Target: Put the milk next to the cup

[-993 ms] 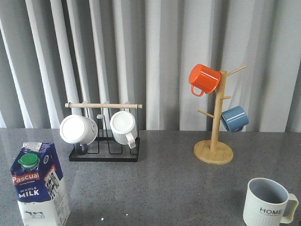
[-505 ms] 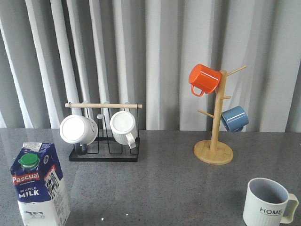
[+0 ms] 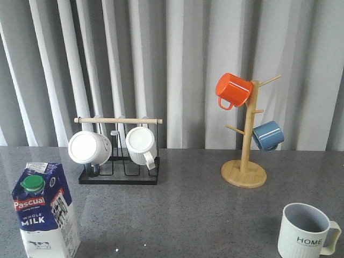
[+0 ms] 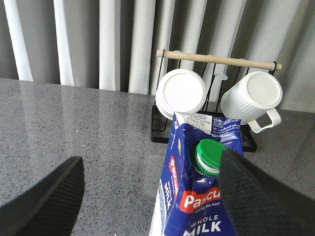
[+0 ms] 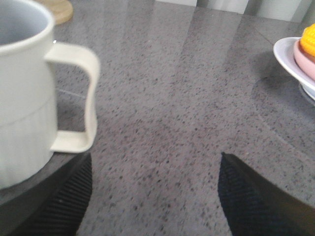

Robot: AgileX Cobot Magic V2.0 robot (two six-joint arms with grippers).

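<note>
The milk [image 3: 44, 209], a blue-and-white carton with a green cap, stands upright at the table's front left. The cup [image 3: 304, 232], cream-white with "HOME" lettering, stands at the front right. Neither gripper shows in the front view. In the left wrist view my left gripper [image 4: 150, 194] is open; the milk [image 4: 202, 196] stands beyond the fingertips, partly behind the right finger. In the right wrist view my right gripper [image 5: 155, 189] is open and empty over bare table, with the cup [image 5: 29, 93] and its handle just beyond one finger [image 5: 59, 201].
A black rack [image 3: 119, 174] with a wooden bar holds two plain white mugs [image 3: 89, 147] at the back left. A wooden mug tree [image 3: 244, 173] holds an orange mug [image 3: 233, 90] and a blue mug [image 3: 267, 135]. A white plate [image 5: 295, 59] with food lies beyond the right gripper.
</note>
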